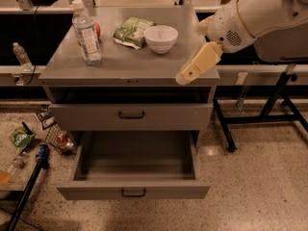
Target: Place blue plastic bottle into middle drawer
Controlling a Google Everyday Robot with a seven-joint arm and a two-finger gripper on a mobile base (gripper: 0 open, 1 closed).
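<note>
The blue plastic bottle (86, 32) stands upright at the back left of the grey cabinet's top (130, 64); it is clear, with a white cap and a pale label. The middle drawer (134, 192), the lowest one, is pulled out and its tray holds nothing. My gripper (196, 65) hangs cream-coloured from the white arm, over the top's front right corner. It is well to the right of the bottle, holds nothing, and is above the open drawer.
A white bowl (160, 37) and a green bag (132, 31) sit at the back of the top, with a red object (97, 30) behind the bottle. The upper drawer (131, 115) is shut. A small bottle (21, 56), floor litter (21, 138), a black pole (26, 191) and a black stand (269, 105) flank the cabinet.
</note>
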